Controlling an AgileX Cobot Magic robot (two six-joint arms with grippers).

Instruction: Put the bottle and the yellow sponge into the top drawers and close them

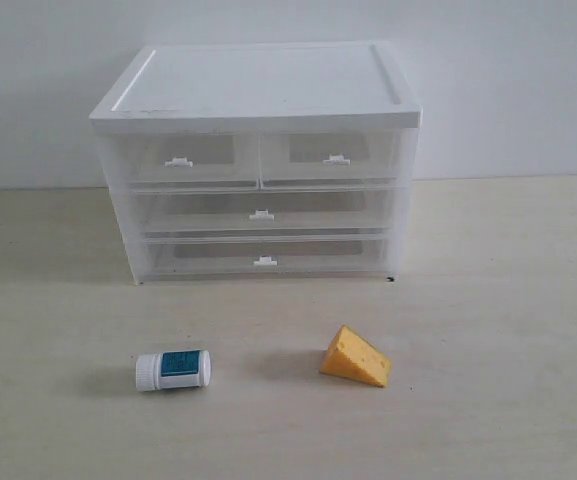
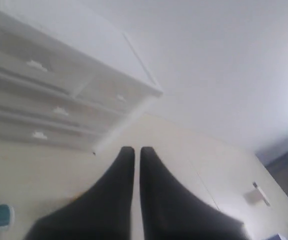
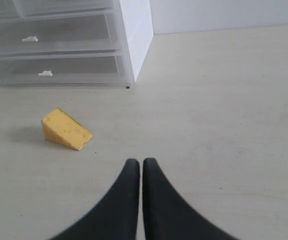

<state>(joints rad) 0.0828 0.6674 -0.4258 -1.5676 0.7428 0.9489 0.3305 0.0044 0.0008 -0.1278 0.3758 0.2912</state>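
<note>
Pale table (image 1: pixel 488 400); left tool (image 2: pixel 137 150), right tool (image 3: pixel 142 161) pinched closed, above it.

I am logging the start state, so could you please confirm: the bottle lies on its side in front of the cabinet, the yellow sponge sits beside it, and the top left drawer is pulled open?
Not quite: the top left drawer is shut, as the exterior view shows. The bottle does lie on its side in front of the cabinet, with the yellow sponge beside it.
</note>
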